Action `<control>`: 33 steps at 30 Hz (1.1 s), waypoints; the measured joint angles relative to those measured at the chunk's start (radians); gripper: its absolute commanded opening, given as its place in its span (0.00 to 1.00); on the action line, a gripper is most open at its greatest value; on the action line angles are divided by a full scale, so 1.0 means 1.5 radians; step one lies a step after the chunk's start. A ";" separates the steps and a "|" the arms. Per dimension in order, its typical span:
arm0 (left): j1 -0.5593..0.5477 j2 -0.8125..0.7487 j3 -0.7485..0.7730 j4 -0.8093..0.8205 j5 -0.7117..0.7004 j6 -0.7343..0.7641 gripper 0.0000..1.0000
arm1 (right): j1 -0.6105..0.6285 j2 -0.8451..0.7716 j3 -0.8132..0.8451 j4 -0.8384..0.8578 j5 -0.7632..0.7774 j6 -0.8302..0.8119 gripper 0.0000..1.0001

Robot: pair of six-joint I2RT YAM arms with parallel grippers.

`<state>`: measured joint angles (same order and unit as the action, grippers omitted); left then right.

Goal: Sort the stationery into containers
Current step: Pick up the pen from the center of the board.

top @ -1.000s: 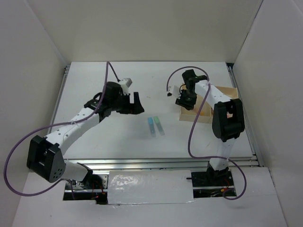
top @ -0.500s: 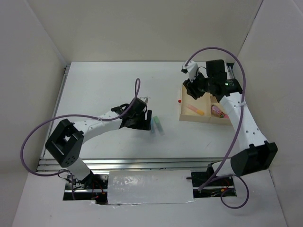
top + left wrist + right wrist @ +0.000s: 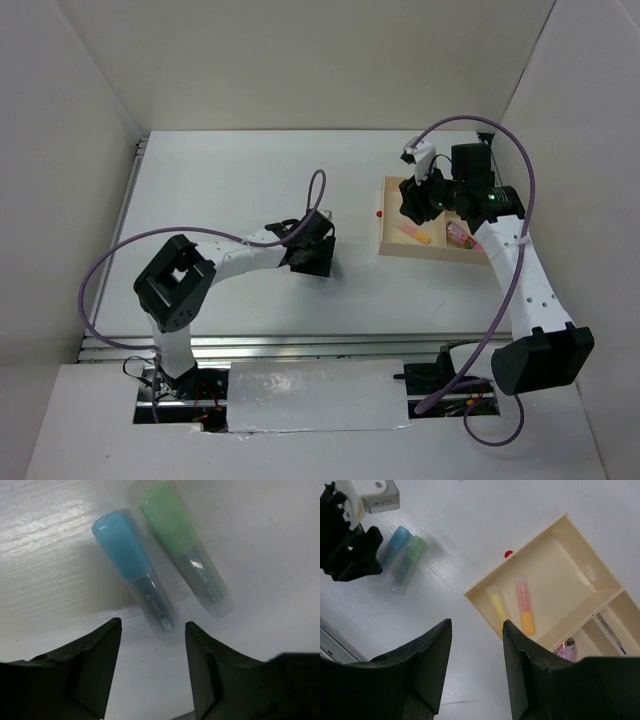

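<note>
Low, left gripper point(image 3: 152, 627) has jaws wide around light blue stick point(image 3: 132, 575) (light green stick point(image 3: 175, 525) alongside); right gripper point(image 3: 475, 630), part open, over tray point(image 3: 560, 565).

Bench point(image 3: 230, 190): white and flat; you see pale walls closing it in on three sides.
Light blue stick point(image 3: 134, 575): lies flat on the bench; in your left wrist view its coloured cap points away from the camera.
Light green stick point(image 3: 185, 547): flat on the bench just beside the blue one, roughly parallel, cap the same way.
Tray point(image 3: 555, 575): pale wood, resting on the bench's right side, well apart from your two loose sticks.
Red dot point(image 3: 508, 554): on the bench just outside the tray's wall.
</note>
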<state>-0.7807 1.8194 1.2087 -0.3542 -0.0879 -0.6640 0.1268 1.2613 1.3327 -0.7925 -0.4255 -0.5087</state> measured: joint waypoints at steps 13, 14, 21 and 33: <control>-0.005 0.038 0.001 -0.006 -0.084 0.005 0.25 | -0.024 -0.041 -0.008 0.000 -0.035 0.004 0.53; -0.003 0.038 0.001 -0.006 -0.087 0.016 0.18 | -0.023 -0.042 -0.008 0.000 -0.040 0.001 0.53; 0.080 -0.004 -0.029 -0.007 0.001 0.126 0.00 | 0.024 -0.072 -0.039 0.000 -0.055 -0.083 0.53; 0.176 -0.169 -0.033 0.022 0.516 0.128 0.00 | 0.378 -0.206 -0.104 0.009 -0.045 -0.308 0.53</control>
<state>-0.5167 1.5654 1.1599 -0.3214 0.6857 -0.4725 0.6941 0.9527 1.1763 -0.7788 -0.4931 -0.9707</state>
